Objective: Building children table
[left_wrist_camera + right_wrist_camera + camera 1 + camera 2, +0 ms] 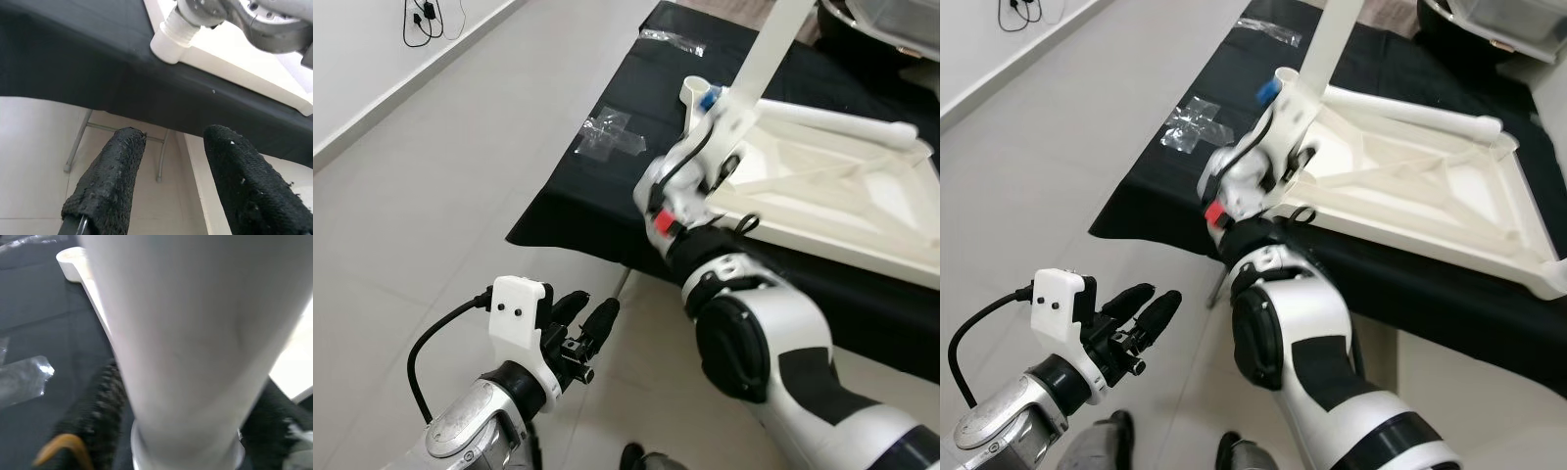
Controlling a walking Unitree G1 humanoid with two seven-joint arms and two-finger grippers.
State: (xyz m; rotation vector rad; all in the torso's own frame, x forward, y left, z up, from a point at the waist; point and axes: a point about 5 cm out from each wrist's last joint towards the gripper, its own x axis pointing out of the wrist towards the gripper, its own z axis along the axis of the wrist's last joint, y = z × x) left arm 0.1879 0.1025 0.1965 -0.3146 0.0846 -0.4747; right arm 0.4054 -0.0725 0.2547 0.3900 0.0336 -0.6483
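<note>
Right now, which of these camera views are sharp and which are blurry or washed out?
Left eye view: evenly lit and sharp except the motion-blurred right gripper, the left gripper and clear tape strips crisp. Left wrist view: black fingers in focus, the white tabletop behind overexposed. Right wrist view: the white table leg is too close, soft and washed out; the dark fingers beside it blurred.

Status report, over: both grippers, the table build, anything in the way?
Right gripper shut on white table leg, at the upturned tabletop corner. Left gripper open, at tabletop height over the floor, holding nothing. Clear tape on black cloth, clear of the work.
</note>
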